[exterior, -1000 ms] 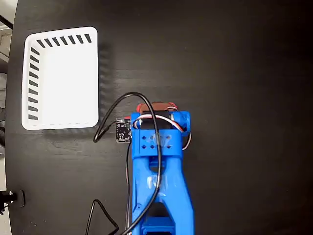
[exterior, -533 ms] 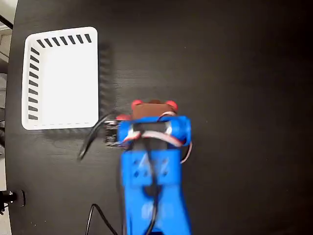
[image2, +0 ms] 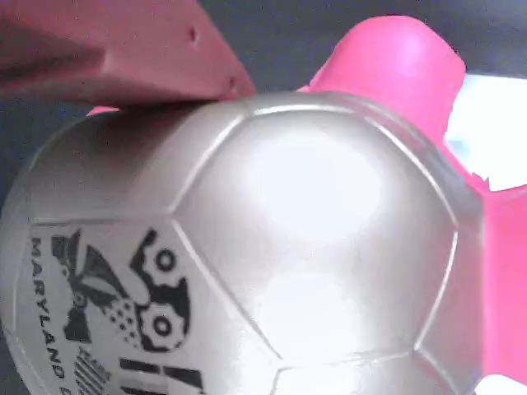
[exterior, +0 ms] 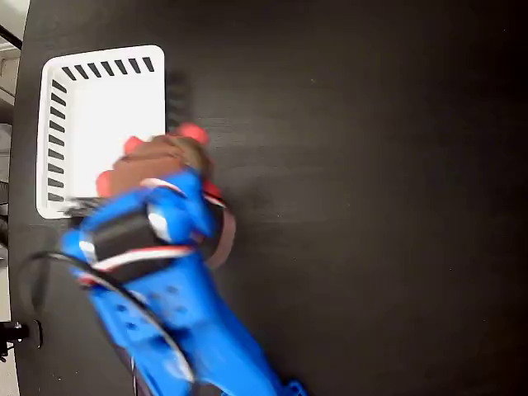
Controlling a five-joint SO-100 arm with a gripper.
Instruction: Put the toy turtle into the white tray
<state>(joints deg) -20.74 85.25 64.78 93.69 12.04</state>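
In the fixed view the blue arm (exterior: pixel 165 289) is reaching up from the 6 o'clock edge of the black desk (exterior: pixel 371 165), blurred, its head tilting toward 11 o'clock. The tool (exterior: pixel 157 165) is clamping the toy turtle (exterior: pixel 153 161), which is sitting off the desk, overlapping the 5 o'clock corner of the white tray (exterior: pixel 99 132); red feet are poking out at the turtle's 1 and 9 o'clock sides. The tray is lying at the desk's 10 o'clock corner. In the wrist view the turtle's domed shell (image2: pixel 272 247) is filling the frame, a red finger (image2: pixel 115 49) pressing on it at 11 o'clock, a black printed patch showing at 8 o'clock.
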